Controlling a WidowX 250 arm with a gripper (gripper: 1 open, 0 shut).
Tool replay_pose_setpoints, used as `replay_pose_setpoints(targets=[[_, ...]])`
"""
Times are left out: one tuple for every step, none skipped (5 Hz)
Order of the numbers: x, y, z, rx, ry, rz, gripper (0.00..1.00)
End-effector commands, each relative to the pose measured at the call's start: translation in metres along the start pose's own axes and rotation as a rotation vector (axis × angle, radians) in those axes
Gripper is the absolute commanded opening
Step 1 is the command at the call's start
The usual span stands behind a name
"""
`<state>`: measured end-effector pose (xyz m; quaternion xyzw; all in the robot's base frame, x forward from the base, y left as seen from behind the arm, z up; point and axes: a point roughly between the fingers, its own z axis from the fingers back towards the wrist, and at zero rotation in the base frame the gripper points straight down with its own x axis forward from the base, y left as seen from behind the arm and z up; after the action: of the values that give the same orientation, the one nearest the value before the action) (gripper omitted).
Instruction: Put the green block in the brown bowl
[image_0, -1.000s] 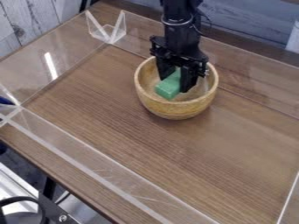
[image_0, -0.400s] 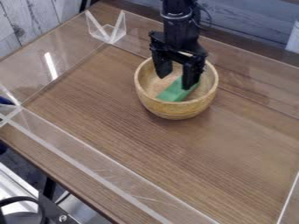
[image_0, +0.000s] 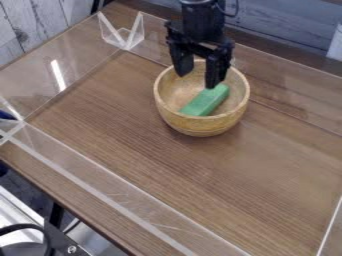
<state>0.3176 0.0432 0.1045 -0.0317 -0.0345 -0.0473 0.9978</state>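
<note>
The green block (image_0: 207, 100) lies inside the brown bowl (image_0: 171, 108), flat and slanted across the hollow, one end toward the far right wall of the bowl, the other down by the near wall. Above it hangs the gripper (image_0: 197, 72), pointing straight down, its two dark fingers (image_0: 178, 66) spread wide with nothing between them; they sit over the bowl's far rim, clear of the block.

The bowl stands on the far half of the wooden table (image_0: 201, 180), nearer the far edge than the near one and a little right of the middle. Low clear plastic walls (image_0: 80, 185) run along the near-left edge and along the left side, and a small clear angled piece (image_0: 123, 33) stands by the far left corner, well apart from the bowl. From the bowl toward the near edge and the near right corner the tabletop is broad and open.

The bowl is round, thick-walled, light tan wood. The block is a plain matte green bar, long and flat. The table shows dark brown grain running lengthwise with a soft sheen, and a whitewashed plank wall (image_0: 40, 20) stands behind the far left corner.
</note>
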Motion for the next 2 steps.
replay_pose_setpoints(targets=[[0.0091, 0.0035, 0.0267, 0.029, -0.09, -0.006, 1.0], [0.0094, 0.0029, 0.0206, 0.031, -0.081, -0.01, 1.0]])
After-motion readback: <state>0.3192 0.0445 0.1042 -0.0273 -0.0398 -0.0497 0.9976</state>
